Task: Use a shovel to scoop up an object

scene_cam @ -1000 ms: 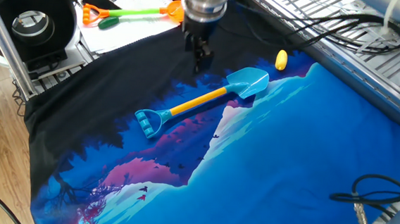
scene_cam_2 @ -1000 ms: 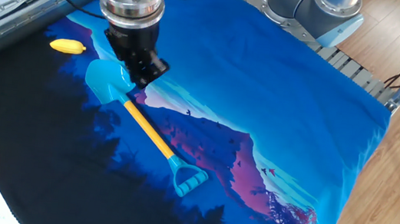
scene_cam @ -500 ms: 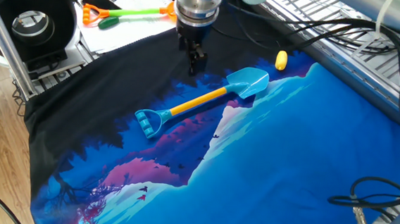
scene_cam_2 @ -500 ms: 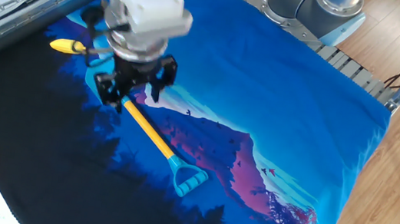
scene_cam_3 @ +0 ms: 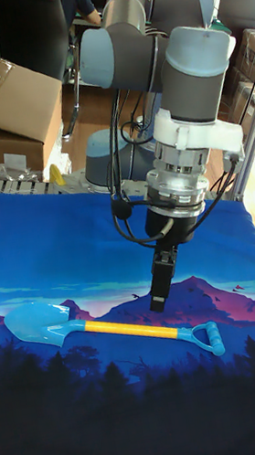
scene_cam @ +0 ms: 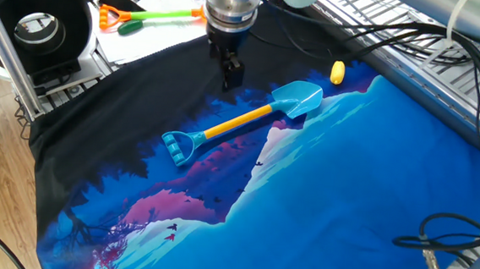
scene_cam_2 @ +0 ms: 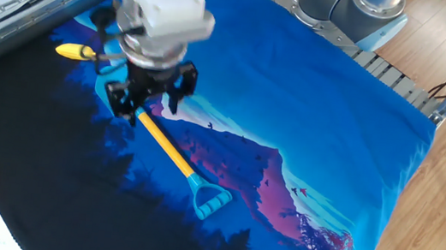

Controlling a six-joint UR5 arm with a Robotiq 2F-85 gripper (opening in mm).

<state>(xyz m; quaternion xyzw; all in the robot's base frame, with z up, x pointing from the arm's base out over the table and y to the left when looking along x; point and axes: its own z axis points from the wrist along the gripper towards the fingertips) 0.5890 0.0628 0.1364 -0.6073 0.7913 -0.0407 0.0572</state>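
Observation:
The shovel lies flat on the blue printed cloth, with its light-blue blade [scene_cam: 297, 99], yellow shaft [scene_cam: 237, 121] and blue D handle [scene_cam: 178, 145]. Beyond the blade's tip rests the object [scene_cam: 337, 72], small, yellow and oval, apart from the shovel. My gripper [scene_cam: 231, 73] hangs above the cloth beside the shaft, near where it meets the blade. In the other fixed view the gripper [scene_cam_2: 151, 94] is open with its fingers [scene_cam_2: 116, 99] spread across the shaft [scene_cam_2: 169, 151], holding nothing. It covers most of the blade there; the object [scene_cam_2: 73, 52] shows to its left. In the tall fixed view the gripper [scene_cam_3: 160, 285] hovers well above the shaft [scene_cam_3: 126, 328].
An orange-and-green toy shovel [scene_cam: 151, 15] lies on white paper at the back left, next to a black round device [scene_cam: 36, 23]. Cables and a metal grid [scene_cam: 449, 56] run along the far side. The arm's base [scene_cam_2: 350, 10] stands at the cloth's edge.
The gripper has turned at the wrist, so its spread fingers now show across the shaft, and it has shifted slightly towards the shaft. The shovel and the object have not moved.

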